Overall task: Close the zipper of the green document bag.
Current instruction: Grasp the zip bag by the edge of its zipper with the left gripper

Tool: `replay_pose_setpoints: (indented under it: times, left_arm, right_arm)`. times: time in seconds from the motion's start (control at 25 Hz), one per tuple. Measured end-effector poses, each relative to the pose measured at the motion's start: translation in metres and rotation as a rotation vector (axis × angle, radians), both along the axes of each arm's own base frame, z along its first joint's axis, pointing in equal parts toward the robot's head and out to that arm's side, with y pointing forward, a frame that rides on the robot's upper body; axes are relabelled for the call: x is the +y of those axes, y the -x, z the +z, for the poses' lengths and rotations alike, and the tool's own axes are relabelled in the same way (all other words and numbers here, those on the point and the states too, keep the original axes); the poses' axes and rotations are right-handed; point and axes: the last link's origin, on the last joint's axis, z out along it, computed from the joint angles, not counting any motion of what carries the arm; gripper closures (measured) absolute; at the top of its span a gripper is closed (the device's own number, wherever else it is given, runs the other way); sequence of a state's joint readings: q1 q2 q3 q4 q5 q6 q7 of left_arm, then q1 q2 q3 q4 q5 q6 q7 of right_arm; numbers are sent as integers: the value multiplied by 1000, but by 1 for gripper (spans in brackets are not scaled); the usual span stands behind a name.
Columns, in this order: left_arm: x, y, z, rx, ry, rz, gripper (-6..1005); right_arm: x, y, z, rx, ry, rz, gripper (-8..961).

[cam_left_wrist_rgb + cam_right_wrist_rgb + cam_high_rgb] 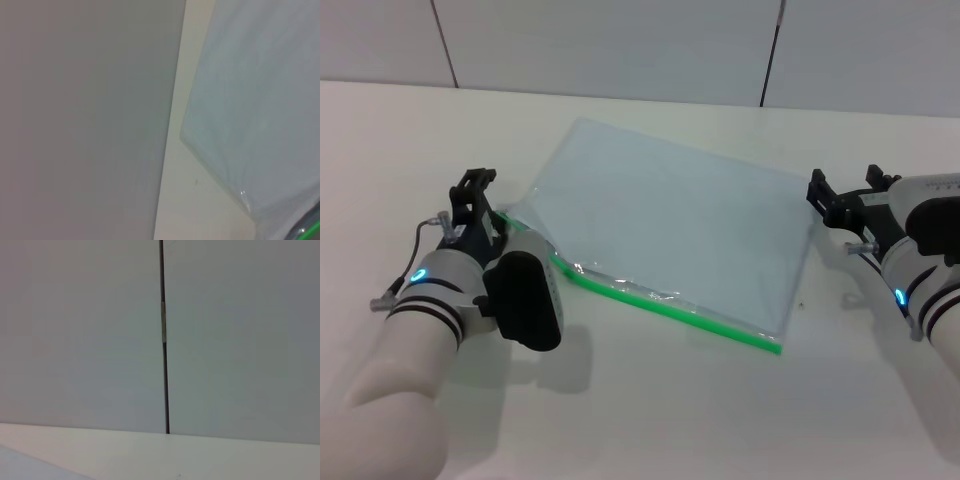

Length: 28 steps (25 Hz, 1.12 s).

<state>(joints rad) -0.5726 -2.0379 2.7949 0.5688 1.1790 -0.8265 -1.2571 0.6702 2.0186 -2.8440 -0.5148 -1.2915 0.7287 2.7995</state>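
Green document bag [670, 225] flat on white table [650, 410], grey panelled wall [620, 45] behind.

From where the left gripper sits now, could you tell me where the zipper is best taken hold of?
Probably at its near-left end, where the zipper meets the bag's corner beside the left gripper. The green document bag lies flat, so pinch that thin green strip from above; the slider itself isn't discernible.

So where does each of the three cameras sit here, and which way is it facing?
Head: high, looking down at green document bag, zipper, table; left gripper and right gripper show.
Left wrist: low, facing bag corner and wall; no fingers.
Right wrist: low, facing wall seam; no fingers.
Shared: bag, all three cameras.
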Motion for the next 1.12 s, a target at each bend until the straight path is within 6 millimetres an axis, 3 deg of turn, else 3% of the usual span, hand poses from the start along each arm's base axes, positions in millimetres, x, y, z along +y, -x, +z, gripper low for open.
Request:
replay_pose_setpoints:
  times: [1.12]
  left_arm:
    - [3,-12,-14,64,98,-56,383]
  right_arm:
    - [0,1,-1,-1,1,1,196]
